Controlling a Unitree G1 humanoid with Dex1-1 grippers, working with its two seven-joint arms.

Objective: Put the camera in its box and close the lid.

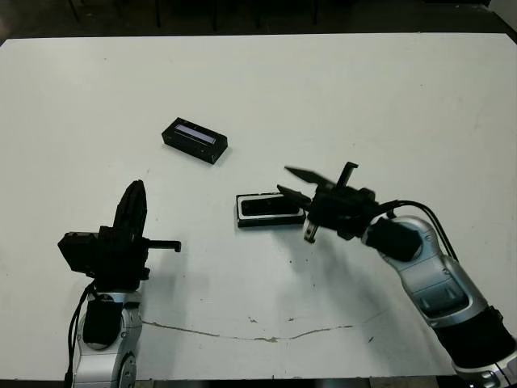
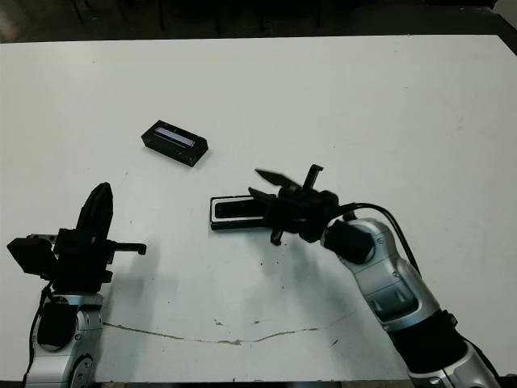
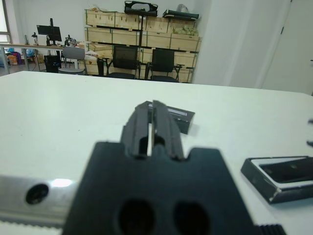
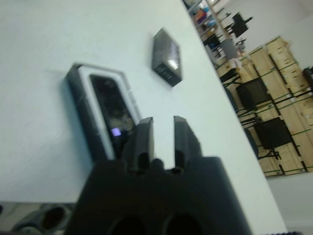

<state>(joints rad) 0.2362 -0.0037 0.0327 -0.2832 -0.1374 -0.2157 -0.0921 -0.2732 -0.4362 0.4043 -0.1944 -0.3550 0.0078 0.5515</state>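
The table (image 1: 388,97) is presenting a plain white top, and it is filling most of both head views. A thin dark crack (image 1: 242,335) is running across the surface near the table's front edge. Small dark specks are showing here and there on the top.

Beyond the table's far edge, black chairs (image 3: 164,63) are standing side by side. Behind them, wooden crates (image 3: 142,29) are sitting stacked in rows on shelving. Dark items are lying on top of the crates; their kind cannot be told. A desk with a monitor (image 3: 49,33) is standing near a window. A pale wall (image 3: 244,39) is closing the room beside the shelving.
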